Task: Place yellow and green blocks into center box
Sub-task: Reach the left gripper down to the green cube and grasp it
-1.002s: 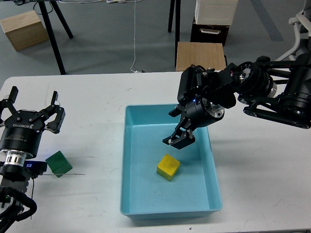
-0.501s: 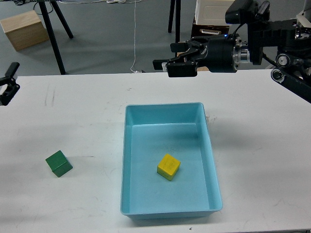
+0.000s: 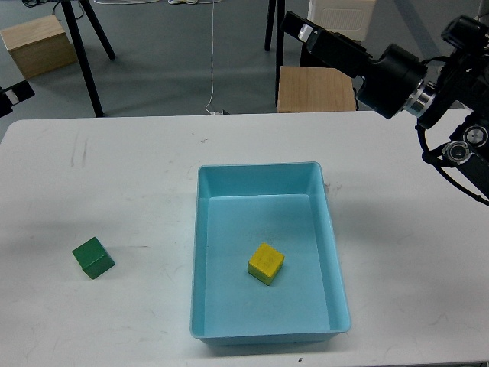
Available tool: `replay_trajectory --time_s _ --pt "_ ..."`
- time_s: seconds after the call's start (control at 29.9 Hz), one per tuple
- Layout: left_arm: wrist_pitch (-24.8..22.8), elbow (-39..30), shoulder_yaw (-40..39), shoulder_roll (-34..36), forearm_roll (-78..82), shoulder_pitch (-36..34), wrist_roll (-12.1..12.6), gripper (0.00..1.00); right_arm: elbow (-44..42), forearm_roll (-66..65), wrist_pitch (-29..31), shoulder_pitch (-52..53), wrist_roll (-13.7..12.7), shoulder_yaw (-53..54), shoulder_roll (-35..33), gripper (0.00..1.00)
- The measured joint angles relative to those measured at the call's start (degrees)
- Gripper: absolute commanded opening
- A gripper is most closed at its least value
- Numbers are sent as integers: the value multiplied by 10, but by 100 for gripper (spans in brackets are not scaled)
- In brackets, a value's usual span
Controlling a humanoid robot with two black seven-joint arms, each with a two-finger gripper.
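Observation:
The yellow block (image 3: 265, 263) lies inside the light blue center box (image 3: 200, 252), a little right of its middle. The green block (image 3: 93, 257) sits on the white table to the left of the box, on its own. My right gripper (image 3: 296, 24) is raised high beyond the table's far edge, pointing up and left, well away from both blocks. It is seen side-on and its fingers cannot be told apart. Only a dark tip of my left gripper (image 3: 11, 96) shows at the left edge, far from the green block.
The white table (image 3: 397, 260) has bare surface on both sides of the box. Beyond its far edge stand a wooden stool (image 3: 315, 88), black stand legs (image 3: 85, 53) and a wooden crate (image 3: 37, 44) on the floor.
My right gripper has risen out of the box and swung up and back to the upper right. My left arm has pulled back off the left edge. The blocks have not moved.

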Motion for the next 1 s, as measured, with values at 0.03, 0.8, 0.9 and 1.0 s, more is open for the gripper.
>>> replay_trajectory --time_s 0.03,0.8,0.9,1.0 --pt "1 -22 2 15 12 1 0 99 12 7 0 -25 0 17 -6 97" --pt "-28 -150 169 39 402 -13 0 100 152 68 -29 -443 0 311 -18 97" --pt "-62 -147 176 25 402 -18 0 100 152 100 -37 -470 0 325 -18 97" --pt "-78 -140 179 11 402 -18 0 100 149 115 -49 -489 0 328 -18 97"
